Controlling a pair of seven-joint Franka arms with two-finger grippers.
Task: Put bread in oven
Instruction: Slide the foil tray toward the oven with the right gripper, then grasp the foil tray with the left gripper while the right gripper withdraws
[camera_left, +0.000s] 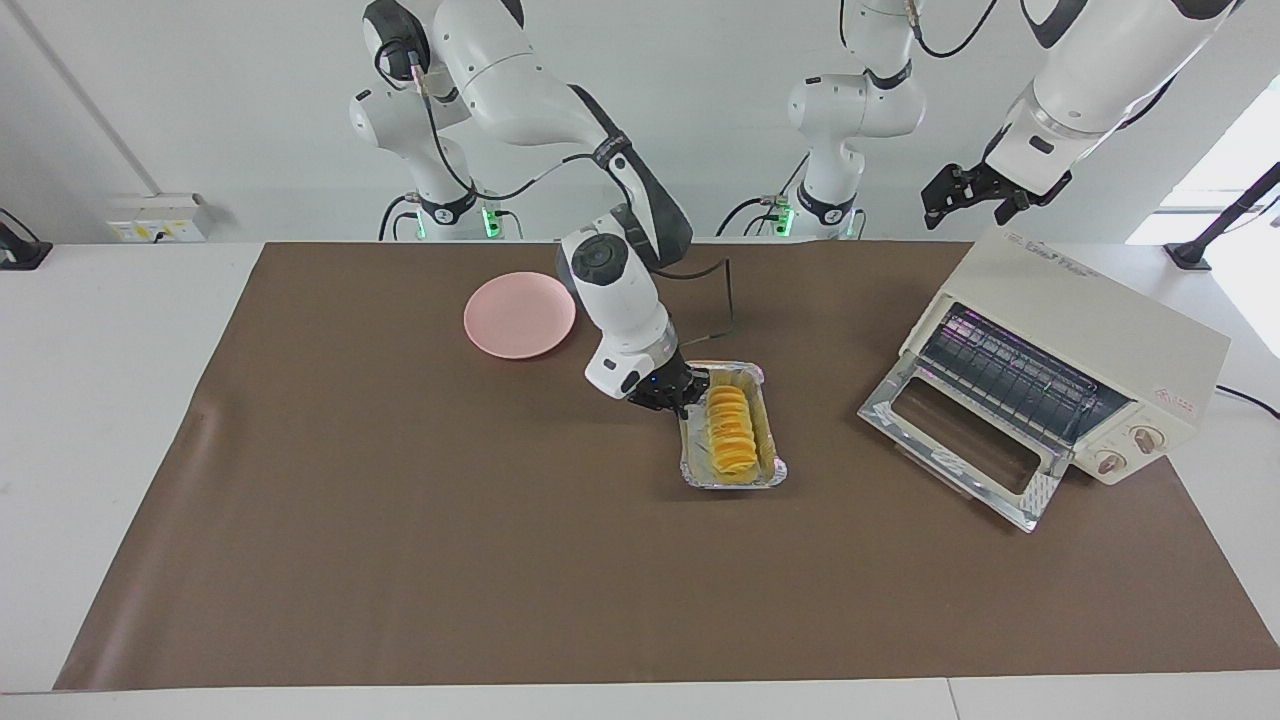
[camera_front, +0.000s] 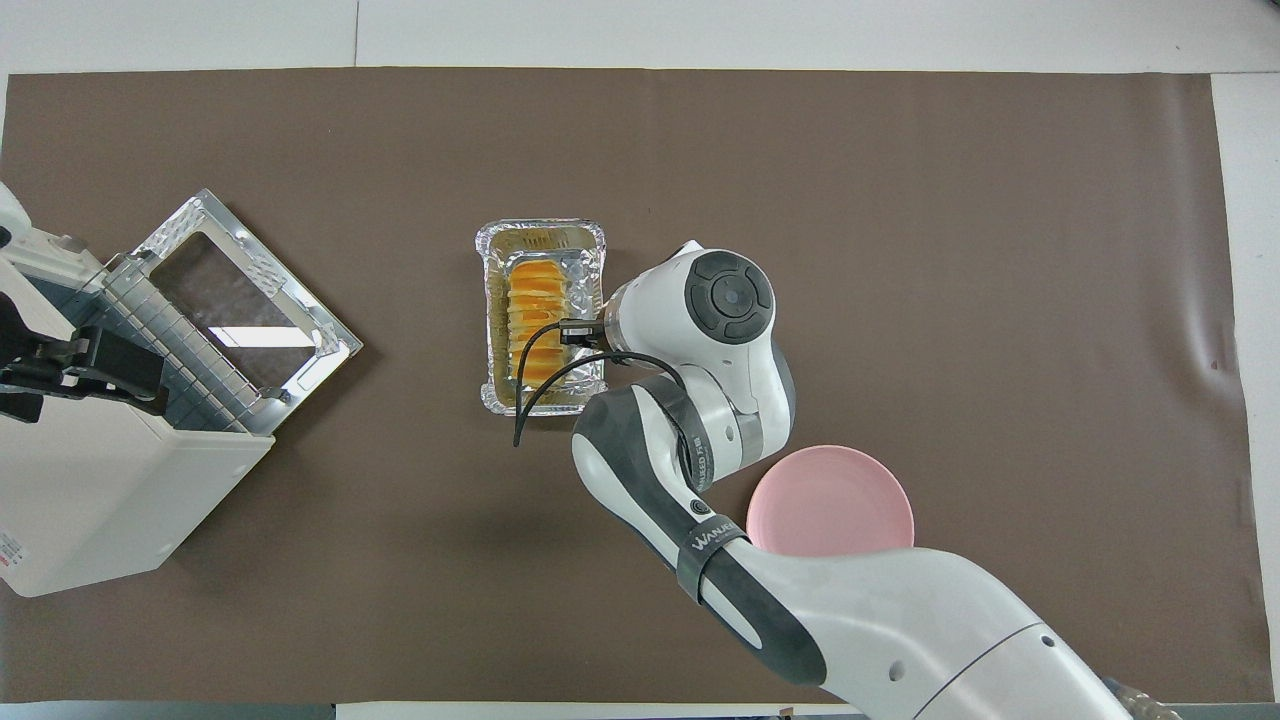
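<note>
**Right gripper at the tray's edge, oven standing ready**

From the facing view, I have the right gripper low at the rim of the silver rectangular foil tray, at the tray's side toward the right arm's end of the tabletop. Its fingers are clenched, but I cannot tell whether they touch the foil. The small ridged yellow-orange bread lies lengthwise inside the tray, so I judge the tray serves as the carrier: grasping the rim spares the soft loaf. The boxy cream-white toaster oven sits toward the left arm's end, turned at an angle, its glass door dropped flat on the brown mat and the wire rack exposed, leaving the mouth free for loading. The left gripper waits in the air over the oven's top; its fingers are spread wide. A round pink plate rests nearer the robots, unused.

From the overhead view, the right arm's wrist covers the right gripper, so contact is hidden here. The bread fills the middle of the foil tray, well apart from the oven, whose open door faces the tray. The bread is not yet in the oven.
</note>
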